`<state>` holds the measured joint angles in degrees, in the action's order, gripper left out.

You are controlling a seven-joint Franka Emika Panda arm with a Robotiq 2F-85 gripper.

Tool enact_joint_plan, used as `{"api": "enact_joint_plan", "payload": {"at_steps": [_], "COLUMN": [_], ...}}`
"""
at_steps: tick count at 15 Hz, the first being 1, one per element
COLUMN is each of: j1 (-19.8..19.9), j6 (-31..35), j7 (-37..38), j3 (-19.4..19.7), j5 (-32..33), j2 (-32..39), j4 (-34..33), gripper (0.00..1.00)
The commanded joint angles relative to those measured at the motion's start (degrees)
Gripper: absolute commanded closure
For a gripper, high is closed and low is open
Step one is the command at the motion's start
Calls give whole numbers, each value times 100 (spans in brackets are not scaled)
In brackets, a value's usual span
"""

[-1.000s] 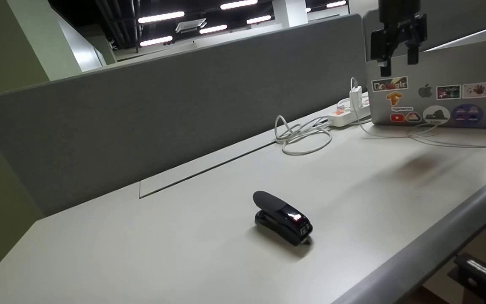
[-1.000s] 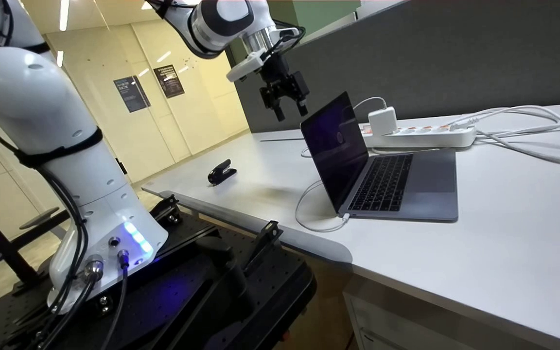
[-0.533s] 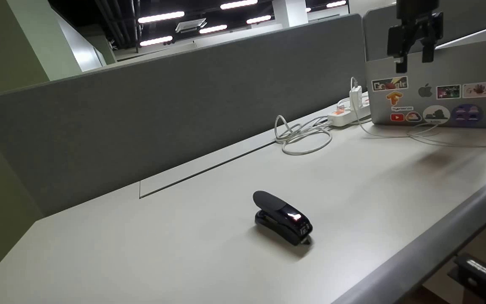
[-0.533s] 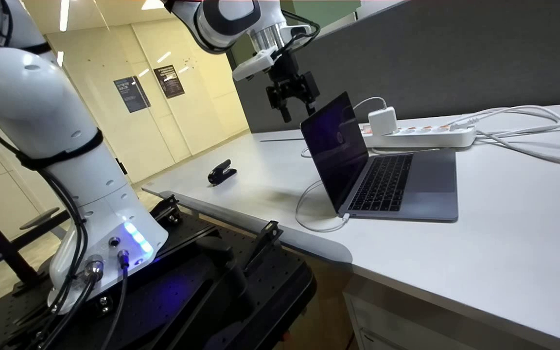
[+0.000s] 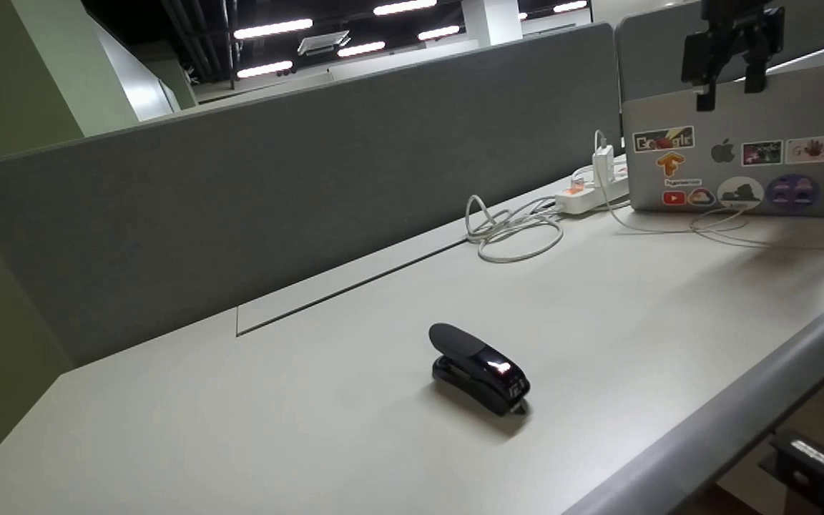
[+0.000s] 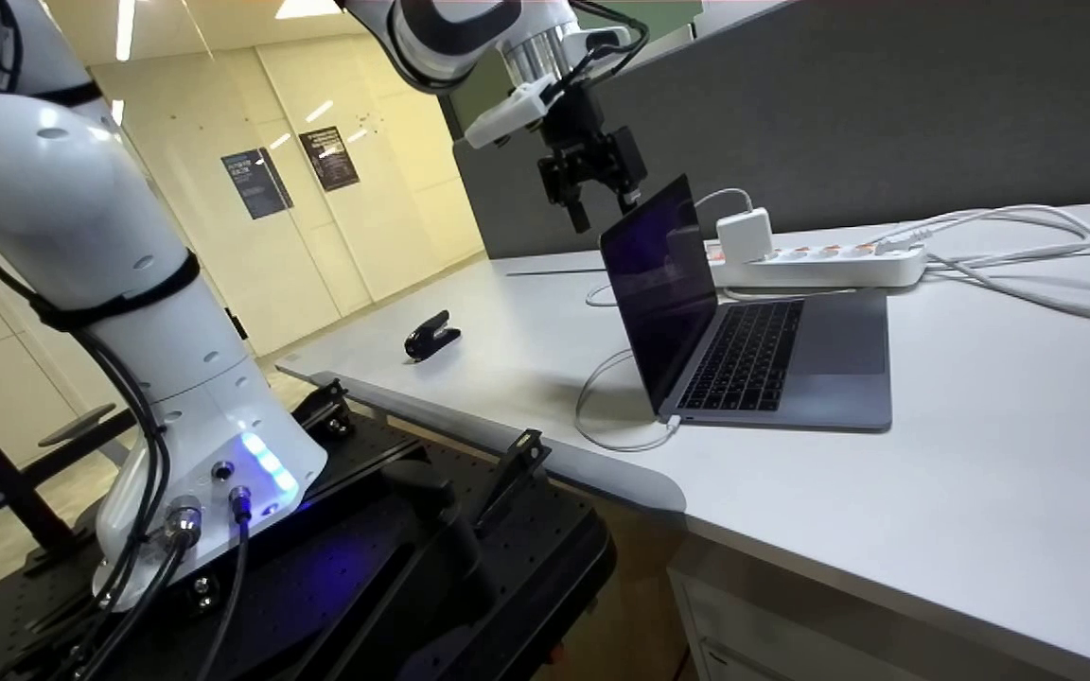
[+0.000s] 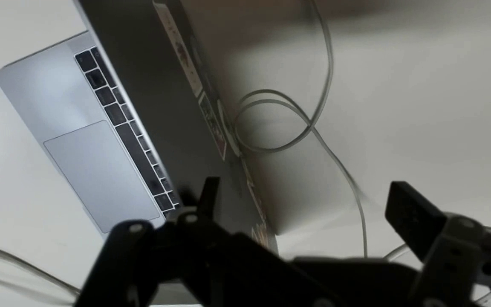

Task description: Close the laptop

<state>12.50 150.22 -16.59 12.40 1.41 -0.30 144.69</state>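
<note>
The silver-grey laptop stands open on the desk, keyboard showing in an exterior view. Its lid's sticker-covered back shows in an exterior view. The lid leans back a little past upright. My gripper is open and empty, fingers down, behind the lid at the height of its top edge. In an exterior view the gripper is in front of the lid's upper part. In the wrist view the gripper's left finger overlaps the laptop lid and seems to touch its back; the other finger is over the desk.
A white power strip with a plugged-in charger lies behind the laptop, near the grey partition. A white cable runs to the laptop's side. A black stapler-like object lies farther along the desk.
My gripper has moved toward the laptop and stayed open. The lid stayed still at first, then tipped slightly toward the keyboard in the last half second.
</note>
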Motion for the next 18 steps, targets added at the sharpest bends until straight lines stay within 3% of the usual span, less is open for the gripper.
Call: {"api": "enact_joint_plan", "payload": {"at_steps": [1, 13, 18], "j1": [125, 629, 962], "j6": [48, 325, 353], "j7": [220, 737, 844], "j3": [132, 524, 485], "j5": [125, -95, -562], "j2": [248, 1405, 2082], "j4": [-307, -1269, -1772], "gripper": [0, 0, 0]}}
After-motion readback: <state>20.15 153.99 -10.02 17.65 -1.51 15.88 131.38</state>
